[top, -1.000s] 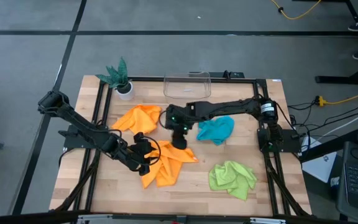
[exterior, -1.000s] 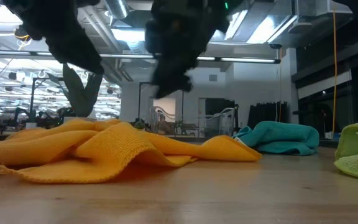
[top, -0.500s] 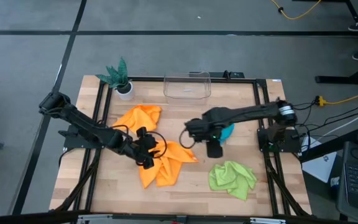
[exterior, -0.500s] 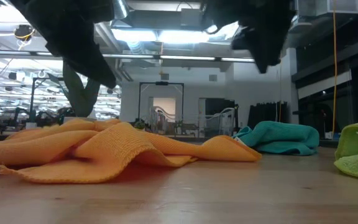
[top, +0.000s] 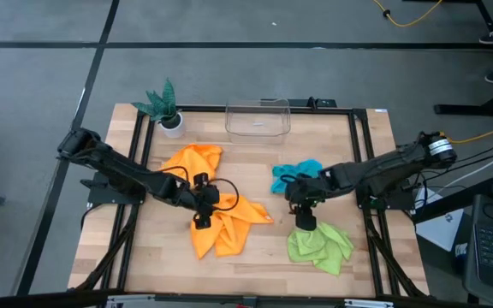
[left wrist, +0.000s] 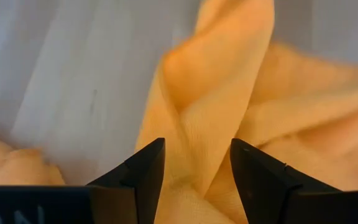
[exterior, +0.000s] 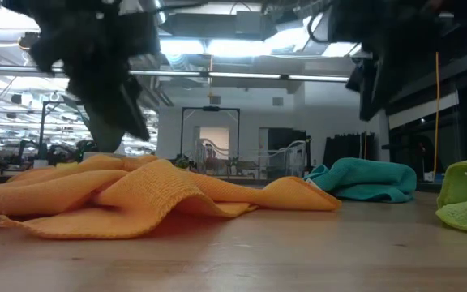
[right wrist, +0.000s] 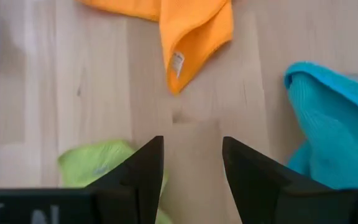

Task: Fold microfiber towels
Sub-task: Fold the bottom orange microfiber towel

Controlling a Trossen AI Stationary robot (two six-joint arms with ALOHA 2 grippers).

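From above, the right gripper (top: 304,216) has swung away from the orange towel (top: 226,224) to hang between the teal towel (top: 296,173) and the green towel (top: 319,244), while the left gripper (top: 201,205) has edged onto the orange towel. The left wrist view shows open fingers (left wrist: 143,171) straddling an orange ridge, holding nothing. The right wrist view shows open, empty fingers (right wrist: 143,163) over bare table (right wrist: 194,130) beside the green towel, so nothing looks folded yet.

Grey floor (top: 41,77) around table; strip-lit ceiling (exterior: 242,49) beyond
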